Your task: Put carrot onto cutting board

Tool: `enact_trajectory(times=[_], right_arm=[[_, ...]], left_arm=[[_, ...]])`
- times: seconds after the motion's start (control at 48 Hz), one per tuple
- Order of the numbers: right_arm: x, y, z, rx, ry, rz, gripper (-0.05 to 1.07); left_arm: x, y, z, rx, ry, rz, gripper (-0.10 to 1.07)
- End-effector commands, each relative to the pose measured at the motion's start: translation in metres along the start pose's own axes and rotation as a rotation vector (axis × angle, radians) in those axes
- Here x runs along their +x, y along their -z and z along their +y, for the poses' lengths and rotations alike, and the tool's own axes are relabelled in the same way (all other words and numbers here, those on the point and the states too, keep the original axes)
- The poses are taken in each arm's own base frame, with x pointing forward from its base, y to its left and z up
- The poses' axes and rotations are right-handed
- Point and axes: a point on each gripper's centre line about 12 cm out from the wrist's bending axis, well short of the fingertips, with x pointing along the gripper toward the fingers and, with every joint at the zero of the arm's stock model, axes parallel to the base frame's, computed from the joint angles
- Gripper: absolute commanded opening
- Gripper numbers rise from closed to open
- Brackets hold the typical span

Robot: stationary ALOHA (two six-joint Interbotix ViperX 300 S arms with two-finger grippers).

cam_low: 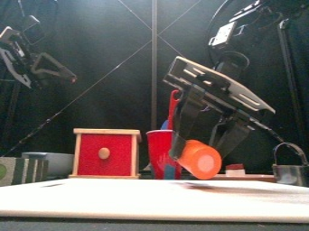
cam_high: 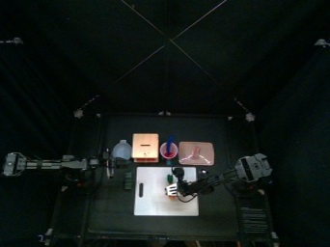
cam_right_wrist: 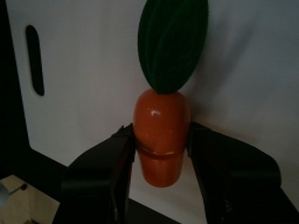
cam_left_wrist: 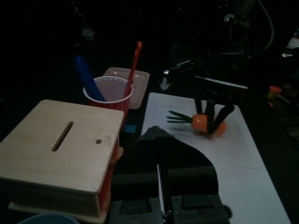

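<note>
One carrot, one cutting board, one wooden box, one red cup.

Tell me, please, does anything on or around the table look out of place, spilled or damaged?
Nothing stands out. The right gripper holds the carrot over the white cutting board; the wooden box and the red cup stand upright, and nothing is spilled.

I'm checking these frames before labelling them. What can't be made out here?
- Front view: whether the carrot touches the cutting board; the right gripper covers its far end.
- Right wrist view: the carrot's lower end, behind the jaws.
- Top view: the carrot, too small.
- Left wrist view: the left gripper's jaws, too dark.
</note>
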Motion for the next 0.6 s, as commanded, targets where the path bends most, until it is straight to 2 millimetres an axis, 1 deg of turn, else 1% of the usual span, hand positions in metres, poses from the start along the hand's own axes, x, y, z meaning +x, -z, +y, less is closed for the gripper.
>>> enact_trajectory(times=[0.0,0.146,0.333,0.479,0.583], right_arm=[[-0.006,-0.005,0.014,0.011,-0.042,-0.003,0.73],[0.002,-0.005,0.013,0.013,-0.027,-0.005,0.84],[0.003,-0.005,0.011,0.008,-0.023,-0.007,0.99],[-0.001,-0.007,0.01,-0.005,-0.022,-0.016,1.01],[-0.01,-0.008,0.013,-0.031,-0.043,-0.028,1.01]], left_arm=[[0.002,-0.007,-0.001,0.0,0.002,-0.014,0.15],[0.002,-0.006,-0.001,0.0,0.003,-0.008,0.15],[0.002,-0.005,-0.001,-0.007,0.004,-0.004,0.15],[0.002,-0.008,-0.001,-0.011,0.004,-0.01,0.15],[0.003,-0.009,-0.001,-0.02,0.001,-0.015,0.15]])
